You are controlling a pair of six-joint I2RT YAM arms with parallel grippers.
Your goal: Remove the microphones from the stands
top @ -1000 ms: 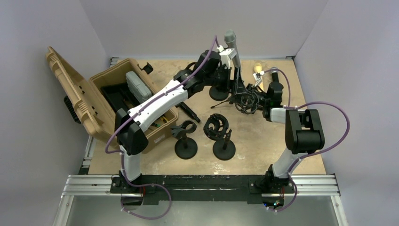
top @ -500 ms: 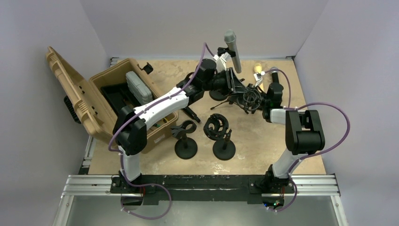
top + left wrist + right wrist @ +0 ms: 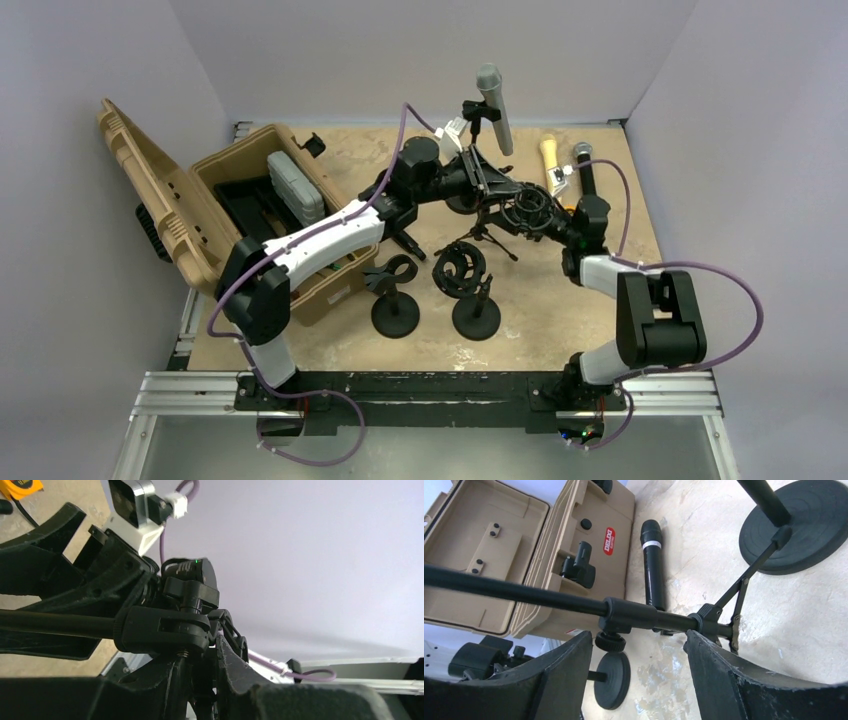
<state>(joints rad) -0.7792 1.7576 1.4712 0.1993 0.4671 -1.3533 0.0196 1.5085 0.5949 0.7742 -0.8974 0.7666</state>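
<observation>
Right gripper (image 3: 639, 636) spread wide, the pole of the stand (image 3: 524, 593) crossing between its fingers (image 3: 564, 680), clear of both; left gripper (image 3: 199, 667) further up, pinching the stand's black joint; beyond them the grey mic (image 3: 493, 95) sits on another stand's top end, head up.
</observation>
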